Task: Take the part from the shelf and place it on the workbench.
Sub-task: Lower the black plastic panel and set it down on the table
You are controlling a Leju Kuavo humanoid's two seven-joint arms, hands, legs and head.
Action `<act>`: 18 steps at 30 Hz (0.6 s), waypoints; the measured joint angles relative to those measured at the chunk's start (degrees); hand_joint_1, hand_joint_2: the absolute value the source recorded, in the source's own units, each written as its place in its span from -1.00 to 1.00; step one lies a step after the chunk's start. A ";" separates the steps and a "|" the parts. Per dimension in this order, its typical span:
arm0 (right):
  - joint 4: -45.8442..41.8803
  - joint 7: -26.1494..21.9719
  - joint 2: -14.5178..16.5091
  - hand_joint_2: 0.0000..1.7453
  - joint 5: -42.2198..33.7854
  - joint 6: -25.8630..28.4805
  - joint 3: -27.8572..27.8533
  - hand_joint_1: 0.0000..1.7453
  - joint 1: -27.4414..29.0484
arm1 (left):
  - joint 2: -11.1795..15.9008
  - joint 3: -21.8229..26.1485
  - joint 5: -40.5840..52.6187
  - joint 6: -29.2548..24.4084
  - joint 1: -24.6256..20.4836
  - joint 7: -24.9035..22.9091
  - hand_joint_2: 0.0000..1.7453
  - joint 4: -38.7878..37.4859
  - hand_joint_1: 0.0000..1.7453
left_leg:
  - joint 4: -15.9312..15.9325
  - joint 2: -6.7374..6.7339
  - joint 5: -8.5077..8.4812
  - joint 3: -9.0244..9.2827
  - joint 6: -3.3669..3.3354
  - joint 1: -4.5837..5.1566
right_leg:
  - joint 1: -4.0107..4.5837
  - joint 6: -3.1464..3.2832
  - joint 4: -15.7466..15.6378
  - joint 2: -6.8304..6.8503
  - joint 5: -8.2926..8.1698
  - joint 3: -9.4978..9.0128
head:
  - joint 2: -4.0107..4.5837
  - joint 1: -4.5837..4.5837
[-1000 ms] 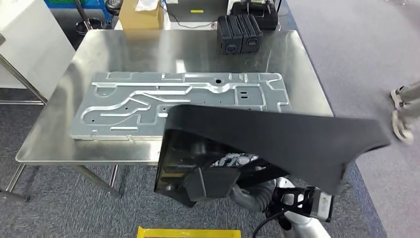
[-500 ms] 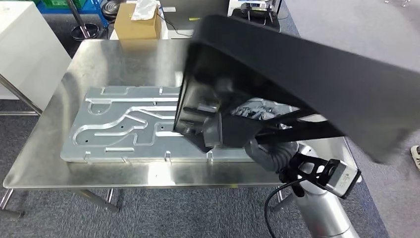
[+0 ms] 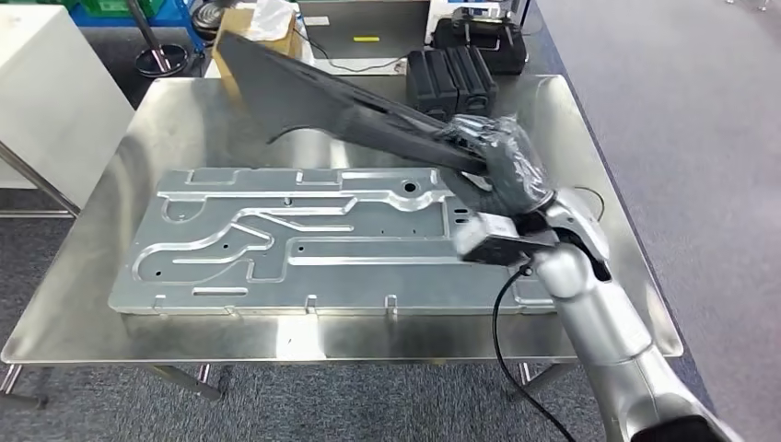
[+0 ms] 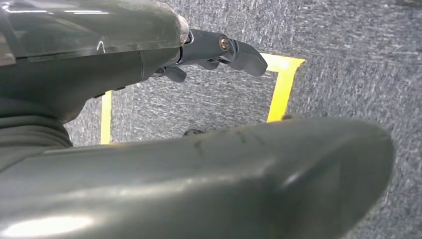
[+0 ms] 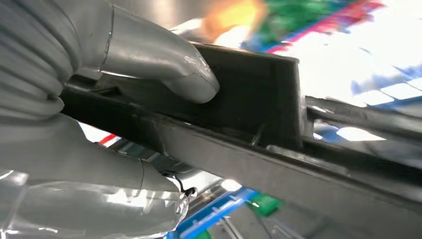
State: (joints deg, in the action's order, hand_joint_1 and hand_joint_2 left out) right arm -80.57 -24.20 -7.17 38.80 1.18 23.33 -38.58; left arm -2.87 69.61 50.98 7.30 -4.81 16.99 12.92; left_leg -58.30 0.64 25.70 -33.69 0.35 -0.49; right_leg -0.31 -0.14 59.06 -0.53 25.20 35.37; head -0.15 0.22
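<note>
On the left of the head view, a white cabinet (image 3: 55,92) is seen beside the steel surface (image 3: 184,110), which stands on grey carpet (image 3: 663,74). A large stamped metal panel (image 3: 304,244) is laid flat across the middle of the surface, its long side running left to right. Behind the far edge of the surface, a cardboard box (image 3: 267,32) is seen at the left and a black case (image 3: 479,32) further right, while two black battery-like blocks (image 3: 451,78) are set on the surface's far side.

Above the panel, the long black part (image 3: 322,101) is held in the air, tilted, its broad end raised toward the far left and its narrow end lowered to the right robot hand (image 3: 493,152). It is not touching the panel or the surface. The right robot hand, wrapped in clear plastic, is closed around that narrow end; in the right wrist view the thumb (image 5: 164,64) is pressed on the part's (image 5: 278,149) dark ribbed edge.

In the left wrist view, the left robot hand (image 4: 209,50) is seen above carpet marked with yellow tape (image 4: 281,84), its fingers curled inward with nothing held.
</note>
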 joint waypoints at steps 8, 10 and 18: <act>23.25 7.70 3.94 1.00 16.81 0.33 10.84 1.00 -7.71 | 0.26 0.22 -0.11 1.74 -0.17 1.34 -1.00 0.00 -1.00 | -16.34 -0.24 6.14 -8.63 1.28 -0.20 | 0.17 2.02 -0.67 0.32 0.15 -0.91 | 0.00 0.14; 28.90 8.99 5.72 1.00 18.66 -0.97 13.24 1.00 -8.82 | 0.28 0.32 -0.20 1.93 -0.10 2.04 -1.00 0.00 -1.00 | -11.14 -0.25 2.15 -6.79 0.97 -0.18 | 0.37 2.06 -0.33 0.32 0.57 -1.11 | 0.01 0.14; 45.06 13.21 11.51 1.00 21.89 -5.07 20.30 1.00 -13.83 | 0.44 0.39 -0.04 2.07 -0.09 3.87 -1.00 0.00 -1.00 | 0.26 -0.34 -1.80 -1.50 -0.79 -0.18 | 0.61 0.24 1.67 0.23 2.60 -0.61 | 0.01 0.05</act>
State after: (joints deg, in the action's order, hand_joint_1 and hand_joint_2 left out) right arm -35.52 -10.99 4.34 60.69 -3.89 43.64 -52.41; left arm -2.43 70.01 50.94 9.37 -4.90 20.86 12.92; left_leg -58.05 0.30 23.90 -35.19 -0.44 -0.67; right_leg 0.30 0.10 60.73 -0.29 27.80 34.76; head -0.15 0.27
